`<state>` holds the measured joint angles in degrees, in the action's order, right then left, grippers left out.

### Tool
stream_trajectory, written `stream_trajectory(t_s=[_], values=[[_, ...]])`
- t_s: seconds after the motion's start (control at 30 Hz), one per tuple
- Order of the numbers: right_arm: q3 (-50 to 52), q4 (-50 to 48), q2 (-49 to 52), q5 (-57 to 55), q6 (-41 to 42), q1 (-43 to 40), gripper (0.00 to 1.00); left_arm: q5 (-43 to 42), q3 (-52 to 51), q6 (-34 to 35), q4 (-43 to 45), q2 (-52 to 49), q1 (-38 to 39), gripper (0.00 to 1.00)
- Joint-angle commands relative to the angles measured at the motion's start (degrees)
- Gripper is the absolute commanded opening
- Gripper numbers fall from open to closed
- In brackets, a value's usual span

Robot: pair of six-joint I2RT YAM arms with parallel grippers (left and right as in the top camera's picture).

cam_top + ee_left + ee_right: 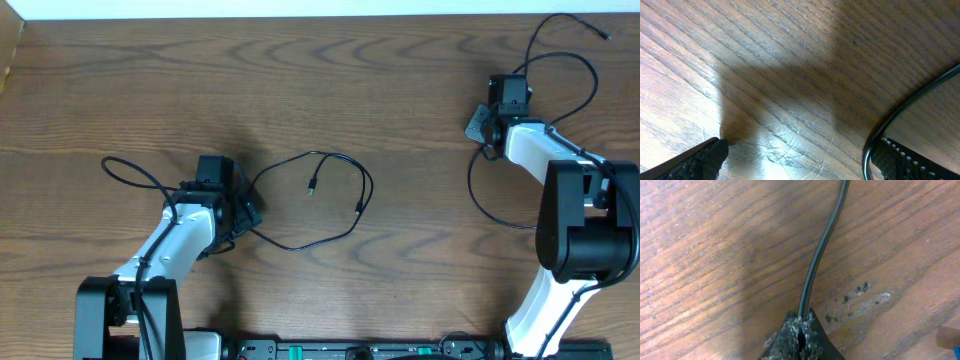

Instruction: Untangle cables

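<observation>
One black cable (340,160) lies in an open loop at the table's middle, with its two small plug ends (311,187) inside the loop. Its left part runs to my left gripper (245,210), which is open. In the left wrist view, this cable (879,135) curves just inside the right finger (905,160), and bare wood shows between the fingers of the gripper (800,162). A second black cable (478,200) lies at the right. My right gripper (480,128) is shut on it. In the right wrist view, that cable (822,255) curves gently out from the closed fingertips of the gripper (801,326).
The wooden table (320,80) ends at a white strip along the far edge. Both arm bases and a black rail (360,350) sit along the near edge. The second cable's far plug end (605,36) lies near the back right corner.
</observation>
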<state>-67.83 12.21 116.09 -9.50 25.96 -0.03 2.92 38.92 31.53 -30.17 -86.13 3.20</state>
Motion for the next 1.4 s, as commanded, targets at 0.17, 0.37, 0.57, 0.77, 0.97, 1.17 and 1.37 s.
stream_trajectory(t_s=[0.17,0.37,0.57,0.77,0.97,1.17,1.37], values=[[4.9,11.0,-7.8,5.2,-5.3,-0.3,0.01,0.6,-2.1,-0.3,-0.8,-2.0,0.0,0.98],[4.9,18.2,-23.5,5.2,-5.3,0.8,0.01,0.6,-2.1,-0.3,-0.8,-2.0,0.0,0.98],[4.9,19.3,-37.7,5.2,-5.2,2.5,0.01,0.6,-2.1,-0.3,-0.8,-2.0,0.0,0.98],[4.9,14.8,-49.5,5.1,-5.3,2.5,0.01,0.6,-2.1,-0.3,-0.8,-2.0,0.0,0.98],[4.9,14.4,-59.0,-4.7,-5.3,2.3,0.01,0.6,-2.1,-0.3,-0.8,-2.0,0.0,0.98],[4.9,15.8,-67.2,-8.0,-5.2,2.3,0.01,0.6,-2.1,-0.3,-0.8,-2.0,0.0,0.98],[4.9,15.7,-76.5,-7.9,-5.2,2.3,0.01,0.6,-2.1,-0.3,-0.8,-2.0,0.0,0.98]])
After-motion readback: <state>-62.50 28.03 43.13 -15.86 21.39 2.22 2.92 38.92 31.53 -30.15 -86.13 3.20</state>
